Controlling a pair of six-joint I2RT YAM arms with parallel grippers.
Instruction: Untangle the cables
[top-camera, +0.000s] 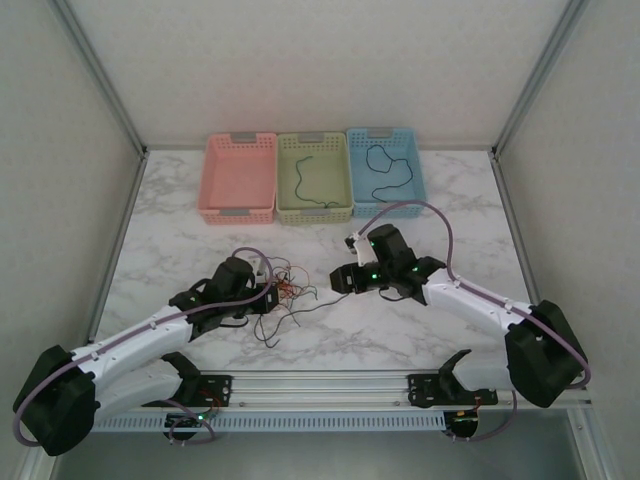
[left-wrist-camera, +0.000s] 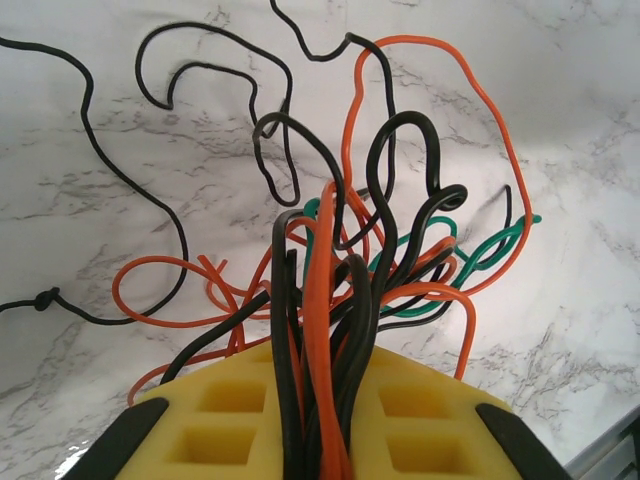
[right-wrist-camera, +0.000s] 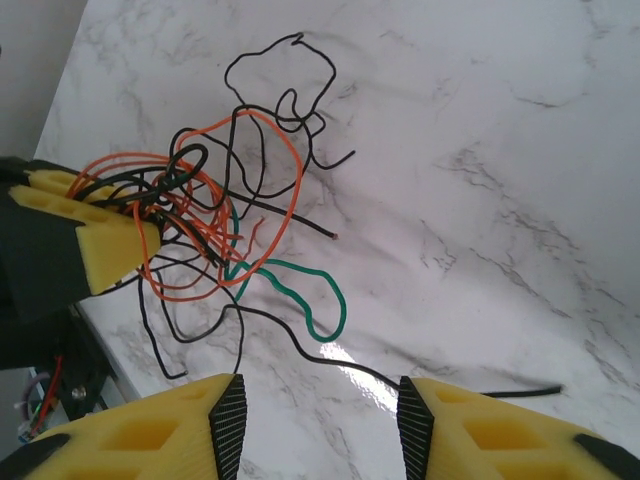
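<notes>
Left gripper (left-wrist-camera: 320, 425) clenched on a tangle of thin black, red-orange and green cables (left-wrist-camera: 340, 250); right gripper (right-wrist-camera: 320, 405) released just beside it.

The tangle lies on the white marble-patterned table (top-camera: 370, 335) between the two grippers. One black strand (right-wrist-camera: 300, 345) crosses the tabletop beneath the gap between the right gripper's yellow foam pads (right-wrist-camera: 480, 440). Well apart, at the far edge, three plastic baskets stand side by side: the pink basket (top-camera: 240, 215), the pale green basket (top-camera: 314, 213) holding a dark wire (top-camera: 300, 188), and the blue basket (top-camera: 400, 209) holding a black wire (top-camera: 408, 172).
</notes>
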